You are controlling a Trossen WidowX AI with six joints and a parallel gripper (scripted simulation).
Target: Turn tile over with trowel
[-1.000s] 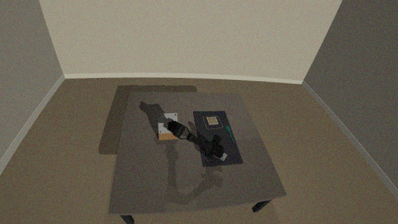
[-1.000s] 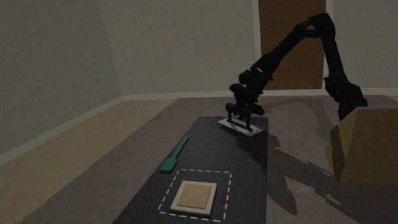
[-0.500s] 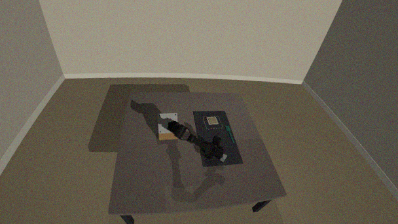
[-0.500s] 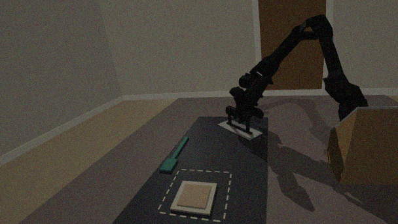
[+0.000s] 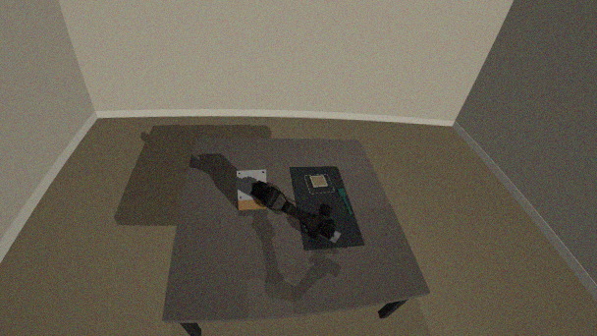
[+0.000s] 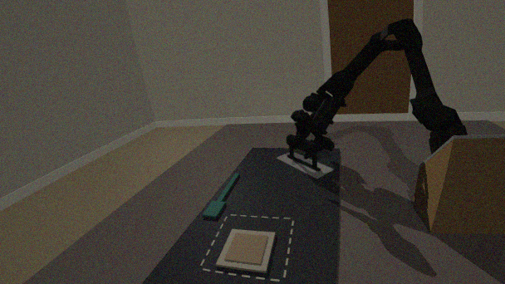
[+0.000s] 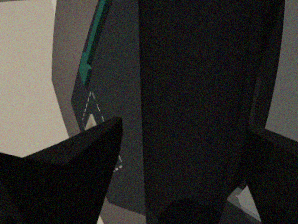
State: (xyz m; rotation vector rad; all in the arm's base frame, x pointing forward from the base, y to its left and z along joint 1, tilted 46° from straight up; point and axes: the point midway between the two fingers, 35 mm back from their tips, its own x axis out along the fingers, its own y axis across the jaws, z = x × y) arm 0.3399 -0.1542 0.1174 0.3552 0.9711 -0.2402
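A tile (image 5: 318,181) (image 6: 247,247) (image 7: 90,121), cream with a raised tan square on top, lies flat inside the dashed outline (image 6: 288,218) on the dark mat (image 5: 319,198) (image 6: 270,191). A grey flat plate (image 5: 337,237) (image 6: 319,174) (image 7: 245,202), apparently the trowel's blade, lies on or just over the mat's other end with dark parts above it. My gripper (image 5: 326,233) (image 6: 304,162) (image 7: 177,125) is open, its fingers spread low over that plate. A wide dark shape between the fingers in the wrist view may be a handle; whether it touches a finger is unclear.
A green tool (image 5: 346,200) (image 6: 214,209) (image 7: 89,62) with a slender handle and flat head lies along the mat's edge. A white-topped block with orange-brown sides (image 5: 252,204) (image 6: 473,187) stands on the table (image 5: 221,270) near the arm's base.
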